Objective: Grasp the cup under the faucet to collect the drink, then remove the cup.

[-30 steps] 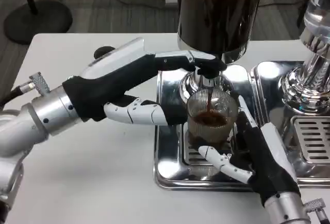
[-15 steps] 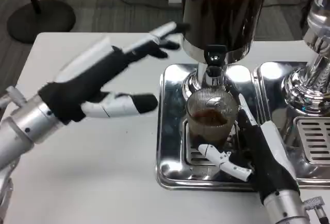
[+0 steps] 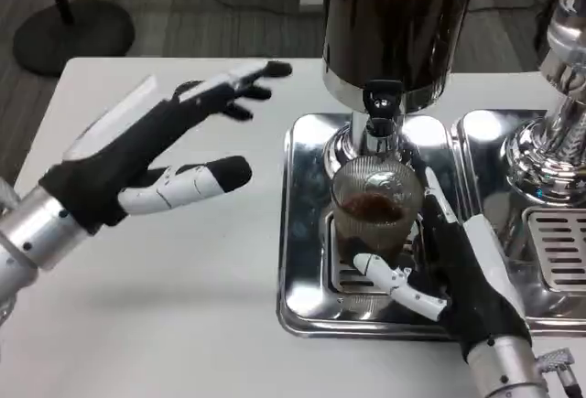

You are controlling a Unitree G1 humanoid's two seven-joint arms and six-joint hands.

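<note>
cup (image 3: 374, 208) under faucet (image 3: 382, 107) — between right hand (image 3: 458, 270) fingers (image 3: 396, 281)

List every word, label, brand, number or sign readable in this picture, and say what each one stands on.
None: no readable text anywhere in the head view.
Dispenser tank: dark, no label or brand visible.
Faucet: black, no marking.
Cup: ribbed clear wall, no print.
Drip tray: bare polished metal.
Right hand and left hand: no lettering or numbers visible.
</note>
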